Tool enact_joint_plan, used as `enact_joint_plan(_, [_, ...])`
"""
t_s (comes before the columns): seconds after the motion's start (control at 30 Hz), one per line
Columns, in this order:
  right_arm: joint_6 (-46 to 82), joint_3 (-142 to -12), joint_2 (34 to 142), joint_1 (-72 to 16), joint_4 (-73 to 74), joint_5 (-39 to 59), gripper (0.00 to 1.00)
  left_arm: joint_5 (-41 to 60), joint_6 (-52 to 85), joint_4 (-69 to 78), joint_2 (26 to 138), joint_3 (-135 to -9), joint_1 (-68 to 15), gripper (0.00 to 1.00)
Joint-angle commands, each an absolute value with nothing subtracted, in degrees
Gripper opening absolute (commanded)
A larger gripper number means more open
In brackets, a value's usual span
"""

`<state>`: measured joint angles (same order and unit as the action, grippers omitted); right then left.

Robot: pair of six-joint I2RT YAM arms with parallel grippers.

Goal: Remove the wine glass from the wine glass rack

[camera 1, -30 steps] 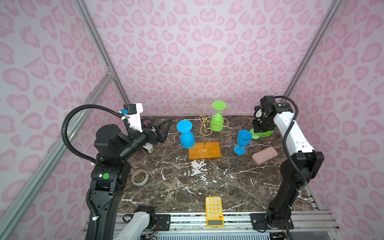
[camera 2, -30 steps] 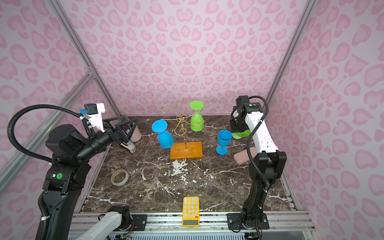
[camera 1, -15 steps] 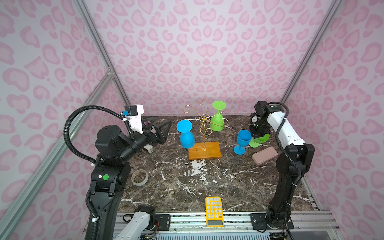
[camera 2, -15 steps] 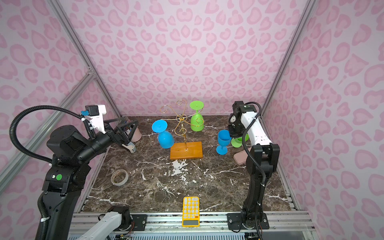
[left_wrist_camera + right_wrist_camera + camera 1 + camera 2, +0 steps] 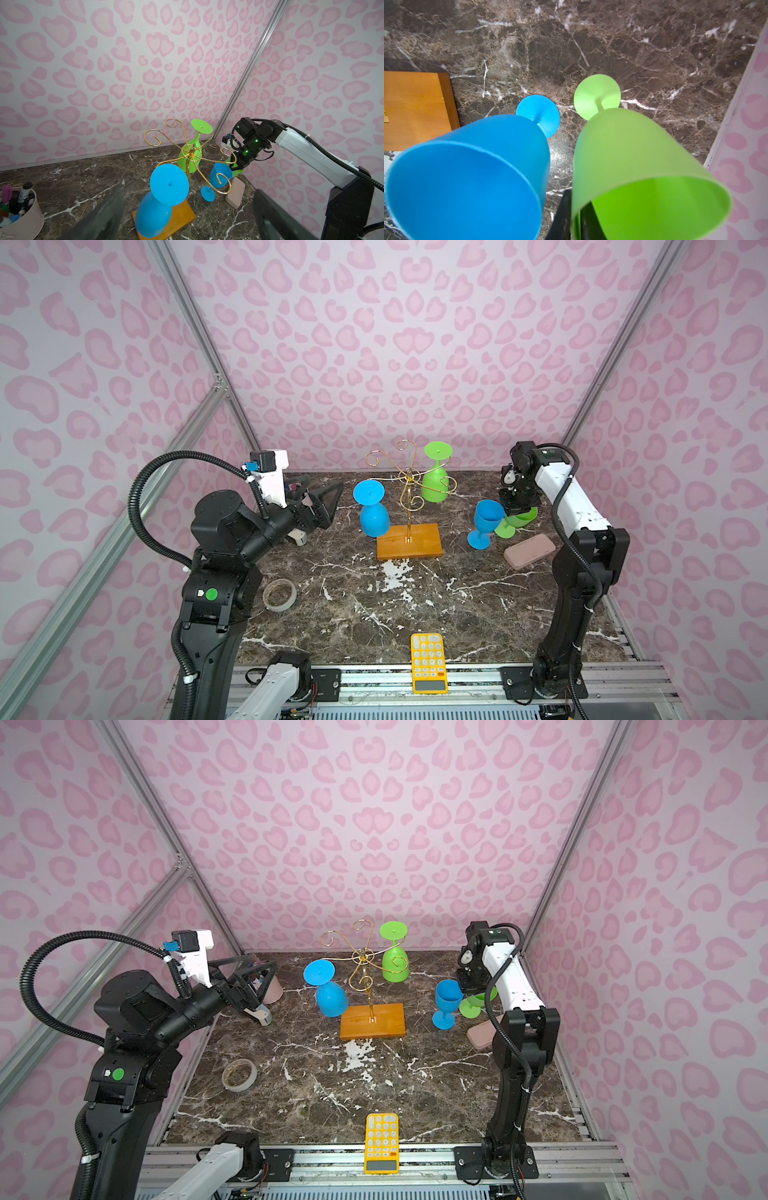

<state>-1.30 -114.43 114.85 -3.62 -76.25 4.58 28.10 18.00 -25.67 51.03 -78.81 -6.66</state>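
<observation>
Right fingers (image 5: 562, 216) pinch the green plastic wine glass (image 5: 643, 149) standing on the marble surface (image 5: 633, 52), off the gold-wire wine glass rack (image 5: 409, 547); a snagged release could topple it. Left fingers (image 5: 104, 218) gape wide.

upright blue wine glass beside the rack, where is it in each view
In both top views: the upright blue wine glass stands right of the rack's orange base.
Left wrist: the glass shows behind the rack's gold scrolls.
Right wrist: close up, between the base and the green glass.
Shared landmark: the orange base.
</observation>
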Motion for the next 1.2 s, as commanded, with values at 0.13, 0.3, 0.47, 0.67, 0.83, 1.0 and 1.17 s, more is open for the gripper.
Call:
enact_joint_plan(0.13, [-1.45, -115.88, 114.72, -3.56, -77.17, 4.83, 0.14, 27.86, 17.30, -25.80, 50.84, -79.25, -6.71, 0.97])
enact_joint_plan(0.3, [-1.19, -116.61, 113.11, -3.54, -76.65, 4.75, 0.14, 27.64, 17.23, -25.84, 50.81, -79.09, -6.68, 0.97])
enact_joint_plan(0.47, [-0.37, -117.31, 109.95, -3.42, -74.86, 4.58, 0.15, 26.90, 17.31, -25.84, 50.77, -78.84, -6.71, 0.97])
enact_joint_plan(0.67, [0.93, -115.16, 104.30, -4.28, -70.59, 5.07, 0.16, 26.26, 17.33, -25.82, 50.63, -78.39, -6.76, 0.97])
enact_joint_plan(0.83, [2.26, -109.85, 96.88, -5.15, -64.09, 5.58, 0.16, 25.85, 17.49, -25.80, 50.78, -78.53, -6.72, 0.97])
enact_joint_plan(1.0, [3.69, -96.90, 84.40, -9.40, -49.39, 6.18, 0.22, 24.80, 18.05, -25.84, 50.62, -77.55, -6.72, 0.97])
enact_joint_plan(1.17, [5.78, -80.34, 70.49, -14.54, -31.72, 7.11, 0.32, 25.62, 20.94, -26.17, 51.39, -75.75, -6.75, 0.96])
